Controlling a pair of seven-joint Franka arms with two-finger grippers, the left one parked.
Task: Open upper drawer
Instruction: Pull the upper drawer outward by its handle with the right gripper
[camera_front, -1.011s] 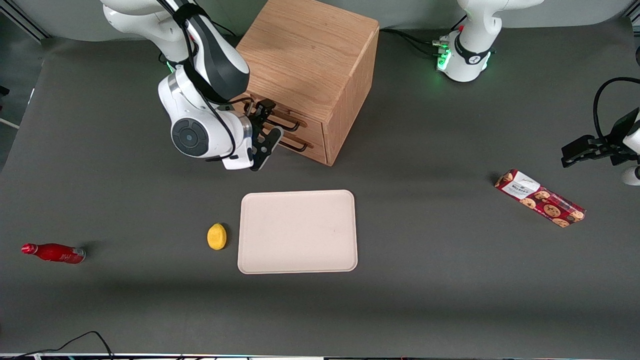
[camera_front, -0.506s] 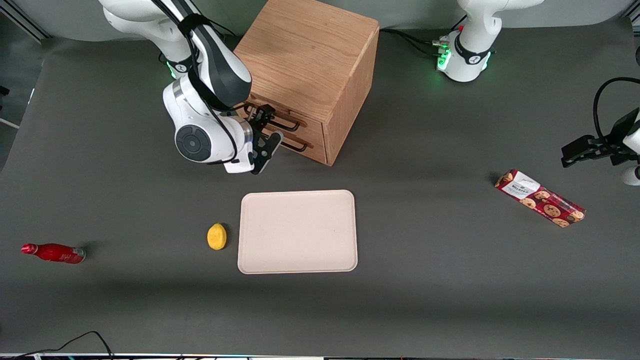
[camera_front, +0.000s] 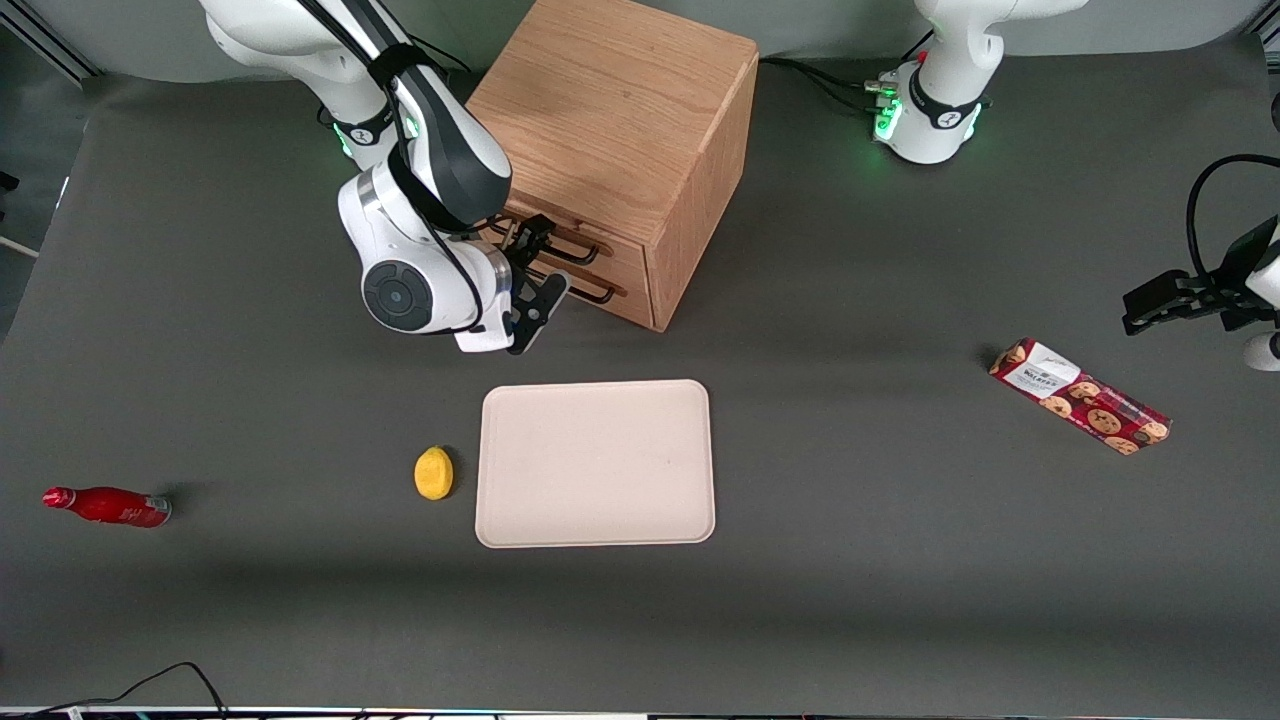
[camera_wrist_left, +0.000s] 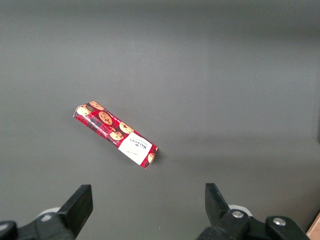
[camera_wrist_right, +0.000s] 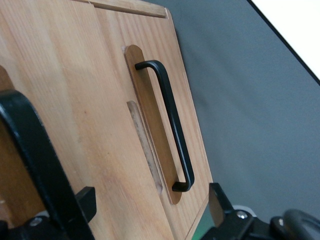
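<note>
The oak cabinet (camera_front: 610, 120) stands at the back of the table, its two drawer fronts shut and flush. The upper drawer (camera_front: 622, 250) has a thin black wire handle (camera_front: 566, 249); the lower drawer's twin handle (camera_front: 596, 292) sits below it. My gripper (camera_front: 543, 262) is open, just in front of the drawer fronts and level with the handles, gripping nothing. In the right wrist view the open gripper (camera_wrist_right: 150, 200) faces the wood, with the lower handle (camera_wrist_right: 170, 125) between the fingers' lines. A thick black bar (camera_wrist_right: 27, 150), close to the camera, is likely the upper handle, outside the fingers' gap.
A cream tray (camera_front: 596, 463) lies nearer the front camera than the cabinet, with a lemon (camera_front: 433, 472) beside it. A red bottle (camera_front: 107, 506) lies toward the working arm's end. A cookie box (camera_front: 1078, 396) lies toward the parked arm's end, also in the left wrist view (camera_wrist_left: 116, 135).
The arm has lowered my open gripper a little in front of the drawer fronts. The drawers have not moved.
</note>
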